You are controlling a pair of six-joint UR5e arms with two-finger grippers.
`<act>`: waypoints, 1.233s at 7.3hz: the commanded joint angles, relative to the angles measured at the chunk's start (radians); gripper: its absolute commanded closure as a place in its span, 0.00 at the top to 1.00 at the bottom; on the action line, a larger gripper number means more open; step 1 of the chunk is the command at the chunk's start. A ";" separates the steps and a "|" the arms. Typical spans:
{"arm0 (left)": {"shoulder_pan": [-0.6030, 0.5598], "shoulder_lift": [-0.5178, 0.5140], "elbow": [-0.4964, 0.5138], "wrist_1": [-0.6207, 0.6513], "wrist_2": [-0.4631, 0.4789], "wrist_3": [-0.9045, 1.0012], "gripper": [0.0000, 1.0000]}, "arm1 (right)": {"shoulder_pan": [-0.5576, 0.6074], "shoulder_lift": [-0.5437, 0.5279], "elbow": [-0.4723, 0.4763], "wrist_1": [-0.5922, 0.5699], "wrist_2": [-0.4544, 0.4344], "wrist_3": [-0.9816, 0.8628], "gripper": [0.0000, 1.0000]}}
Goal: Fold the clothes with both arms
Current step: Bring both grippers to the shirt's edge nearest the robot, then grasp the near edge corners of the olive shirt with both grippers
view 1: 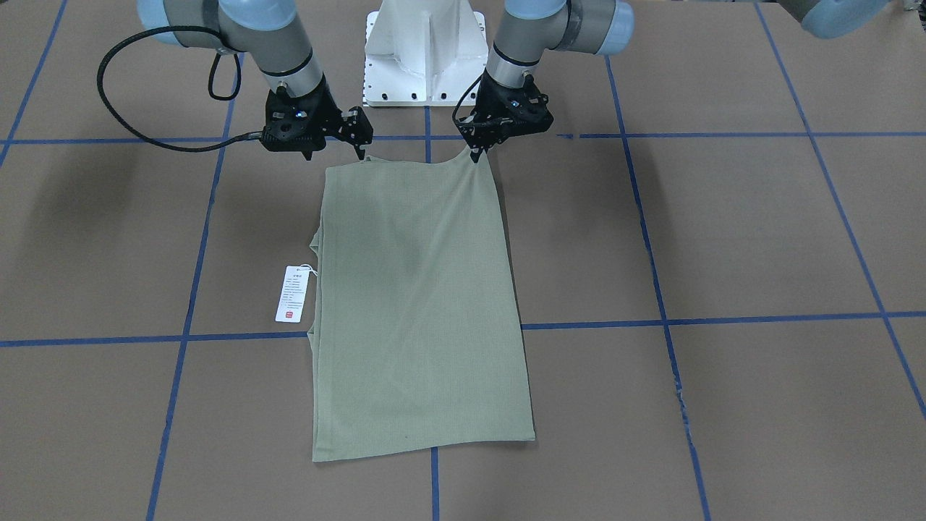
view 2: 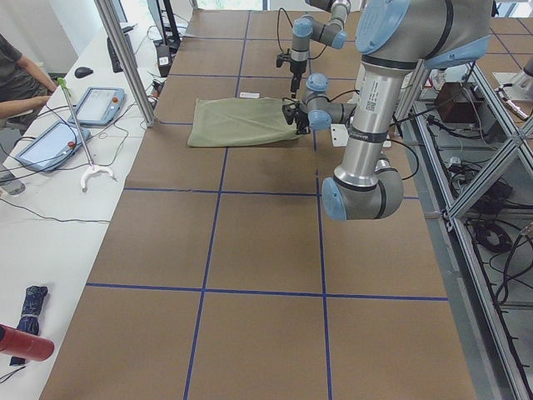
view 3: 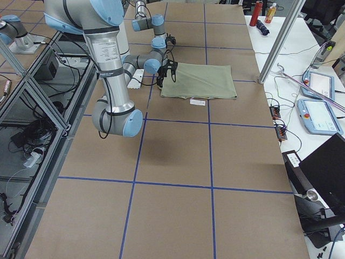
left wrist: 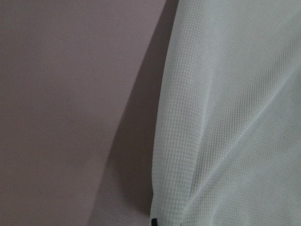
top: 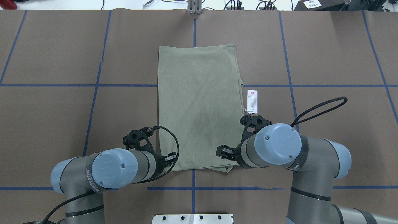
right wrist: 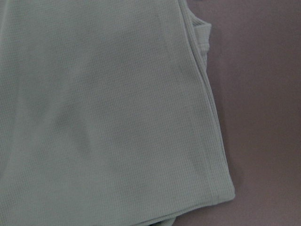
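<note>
The green shirt (view 1: 419, 304) lies flat on the tabletop (view 1: 723, 231) as a long, narrow rectangle. Folded layers show along one side, where the paper tag (view 1: 292, 293) sticks out.

The left gripper (view 1: 476, 153) is pinched tight on the corner nearest the robot on its side. The right gripper (view 1: 361, 150) is open above the other near corner. The edge between them sags in a shallow curve, so the held corner sits slightly raised off the surface.

Holding the two corners level would keep that edge straight. This would likely be so the arms can carry it together toward the far end and halve the length.
</note>
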 commanded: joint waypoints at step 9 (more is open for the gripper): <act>0.002 -0.001 0.005 0.000 -0.003 0.002 0.00 | -0.044 0.035 -0.134 0.003 -0.091 0.340 1.00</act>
